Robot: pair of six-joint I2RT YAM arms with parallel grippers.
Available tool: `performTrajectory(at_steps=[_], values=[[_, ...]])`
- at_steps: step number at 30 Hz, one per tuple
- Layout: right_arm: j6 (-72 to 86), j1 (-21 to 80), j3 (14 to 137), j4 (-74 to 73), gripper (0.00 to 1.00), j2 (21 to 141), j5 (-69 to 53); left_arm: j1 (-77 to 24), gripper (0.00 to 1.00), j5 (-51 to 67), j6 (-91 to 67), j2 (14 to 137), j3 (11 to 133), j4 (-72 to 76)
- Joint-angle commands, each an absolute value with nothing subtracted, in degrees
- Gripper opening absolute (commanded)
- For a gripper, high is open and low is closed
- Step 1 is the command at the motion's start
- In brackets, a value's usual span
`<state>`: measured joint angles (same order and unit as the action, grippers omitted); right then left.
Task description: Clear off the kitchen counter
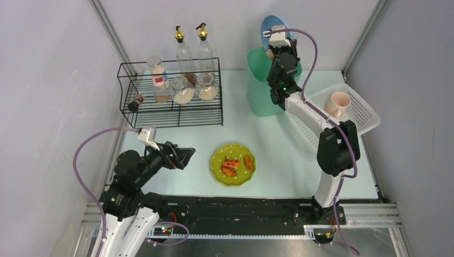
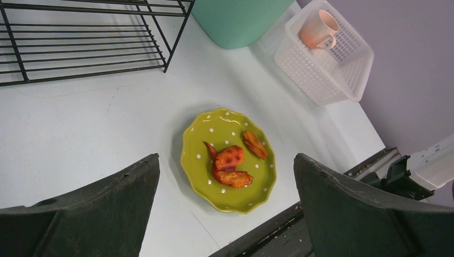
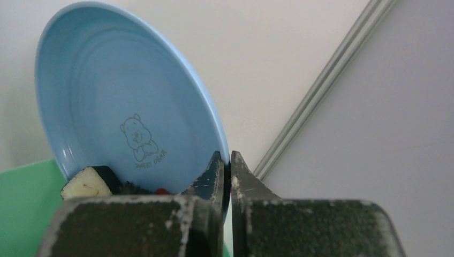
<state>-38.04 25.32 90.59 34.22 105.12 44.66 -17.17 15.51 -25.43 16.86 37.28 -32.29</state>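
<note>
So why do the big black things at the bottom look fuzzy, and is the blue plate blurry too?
Left wrist view: the fingers sit right by the lens, so they look soft, while the green plate is sharp with a faint shadow on its left. Right wrist view: the blue plate is clear enough to show its bear.

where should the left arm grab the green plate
Pinch the green plate by the raised wavy rim at its left edge, nearest the open left gripper. It lies flat on the counter, so only the rim gives a lip; come down from the left, one finger inside, one outside. The food sits at the middle and right, leaving that edge bare.
</note>
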Motion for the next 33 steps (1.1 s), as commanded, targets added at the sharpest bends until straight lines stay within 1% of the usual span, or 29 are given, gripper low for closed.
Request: performTrajectory(at_steps=[1, 5, 15, 21, 29, 33], values=[[-56.3, 26.4, 91.1, 59.2, 0.0, 104.6, 45.8, -16.9, 0.98, 16.9, -25.4, 16.5, 37.0, -31.5], [-62.3, 27.5, 90.3, 64.1, 0.0, 105.7, 44.2, -16.9, 0.98, 16.9, -25.3, 16.4, 37.1, -31.5], [-67.2, 28.4, 86.2, 69.2, 0.0, 105.9, 42.4, -16.9, 0.98, 17.1, -25.3, 16.3, 37.1, -31.5], [-69.2, 29.5, 87.5, 71.0, 0.0, 105.4, 43.3, -16.9, 0.98, 17.2, -25.4, 16.1, 37.1, -31.5], [-68.4, 32.8, 88.2, 70.4, 0.0, 98.0, 46.8, -16.9, 0.98, 17.7, -25.3, 16.7, 37.1, -31.5], [-62.9, 33.2, 87.7, 64.3, 0.0, 92.4, 49.7, -16.9, 0.98, 17.4, -25.3, 16.7, 37.1, -31.6]])
